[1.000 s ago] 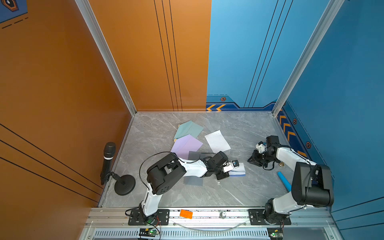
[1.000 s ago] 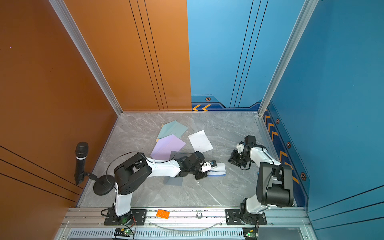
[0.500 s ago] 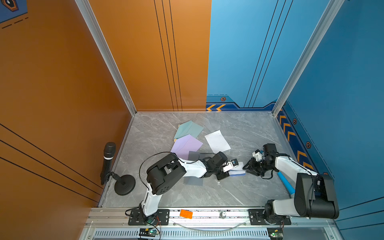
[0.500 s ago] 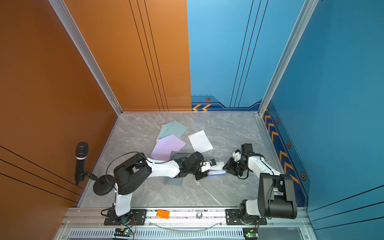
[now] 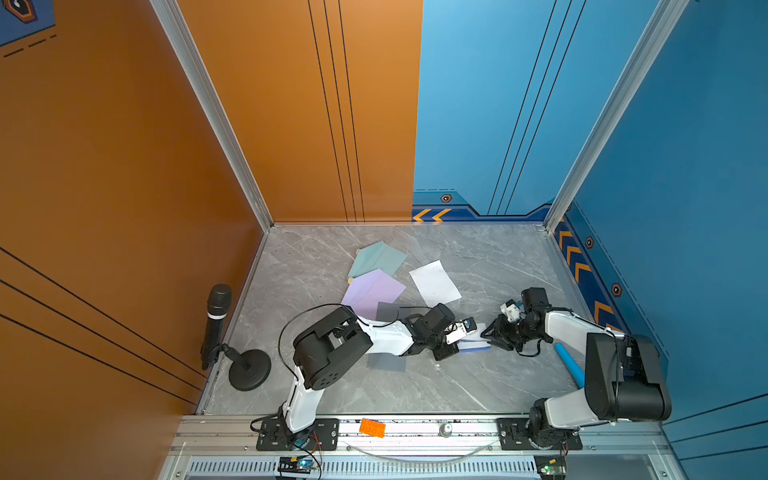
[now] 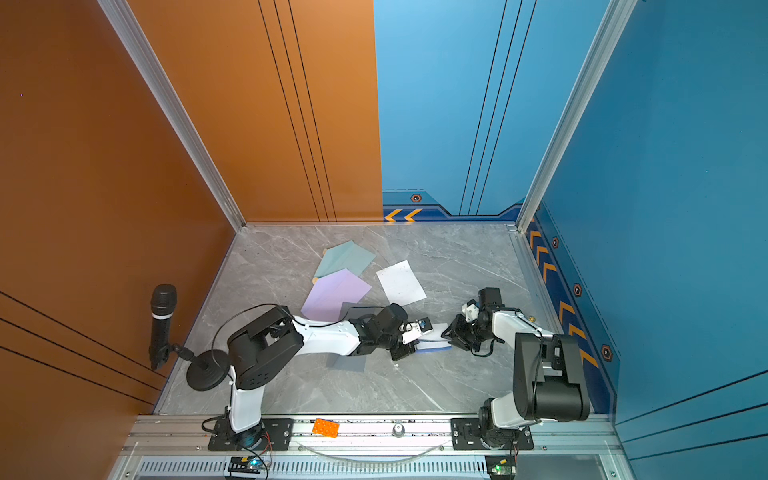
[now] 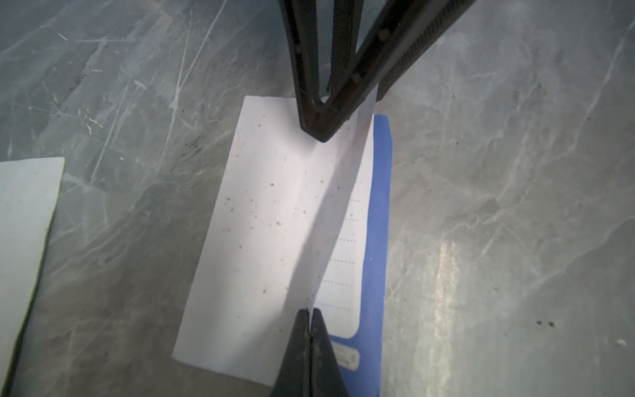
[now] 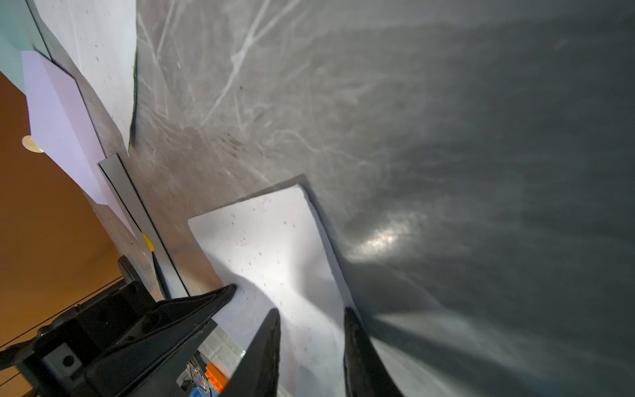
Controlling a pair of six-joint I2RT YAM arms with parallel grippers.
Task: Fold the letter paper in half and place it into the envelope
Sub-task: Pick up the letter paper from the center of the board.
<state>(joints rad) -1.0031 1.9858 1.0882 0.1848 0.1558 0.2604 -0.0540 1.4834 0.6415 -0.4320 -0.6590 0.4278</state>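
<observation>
The letter paper (image 7: 261,223), white outside with a blue border inside, lies half folded on the grey floor in front of the middle. My left gripper (image 7: 311,312) is shut on the near edge of its raised flap. My right gripper (image 8: 311,314) stands open at the paper's opposite end, its fingers over the white sheet (image 8: 271,240), one by the edge. In both top views the two grippers meet over the paper (image 5: 476,343). A lavender envelope (image 5: 372,293) and a teal envelope (image 5: 376,257) lie further back. A grey envelope (image 5: 386,361) lies under my left arm.
A loose white sheet (image 5: 434,282) lies behind the grippers. A microphone on a round stand (image 5: 216,320) is at the left edge. A blue tube (image 5: 569,365) lies by the right wall. An orange brick (image 5: 372,427) sits on the front rail.
My right arm has moved slightly, from close by the end of the paper to over it. My left gripper has kept its hold in the same place.
</observation>
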